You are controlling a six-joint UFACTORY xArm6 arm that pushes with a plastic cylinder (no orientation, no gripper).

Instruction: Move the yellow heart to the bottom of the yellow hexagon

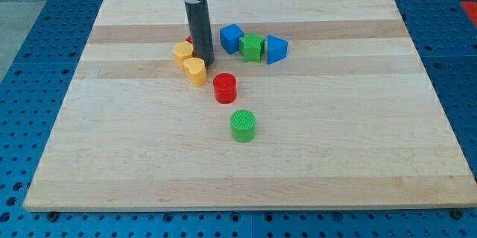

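The yellow heart (195, 71) lies left of the board's middle, just below and slightly right of the yellow hexagon (183, 51); the two touch or nearly touch. My tip (206, 63) stands right beside both, at the heart's upper right edge and right of the hexagon. The rod rises straight up from there and hides part of a red block (189, 39) behind it, whose shape I cannot make out.
A red cylinder (225, 88) sits just right of and below the heart, and a green cylinder (243, 126) lower still. Right of the rod stand a blue cube (231, 38), a green block (253, 47) and a blue triangular block (276, 49) in a row.
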